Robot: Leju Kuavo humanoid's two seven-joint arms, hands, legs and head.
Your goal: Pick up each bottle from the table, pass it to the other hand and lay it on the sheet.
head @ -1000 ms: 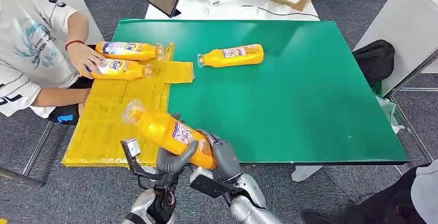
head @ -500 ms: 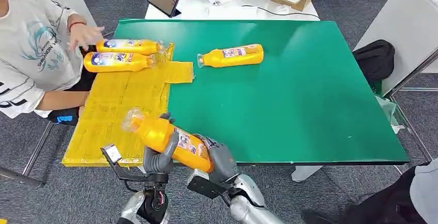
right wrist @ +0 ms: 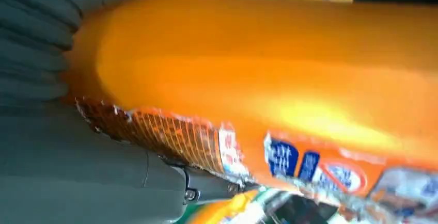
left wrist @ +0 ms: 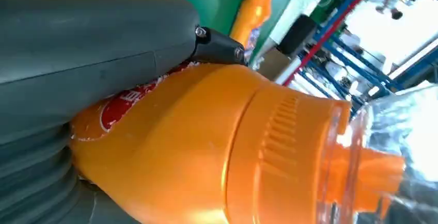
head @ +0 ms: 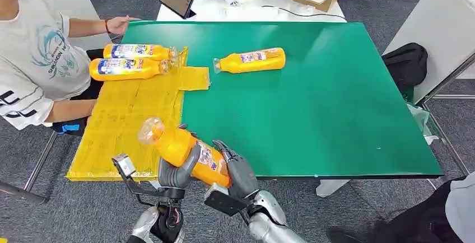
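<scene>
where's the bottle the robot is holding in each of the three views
Head view: the held bottle sits low and centre-left, gripped by the left hand and the right hand, cap toward the yellow sheet.
Left wrist view: its cap end lies centre-right.
Right wrist view: its body spans the upper half.
Shared landmark: the bottle's printed label.

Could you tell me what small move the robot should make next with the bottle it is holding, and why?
Probably release the right robot hand. Both hands grip the orange bottle near the table's front edge, with the left robot hand wrapped around its middle, so the pass looks nearly complete. Then the left can carry it over the yellow sheet.
</scene>
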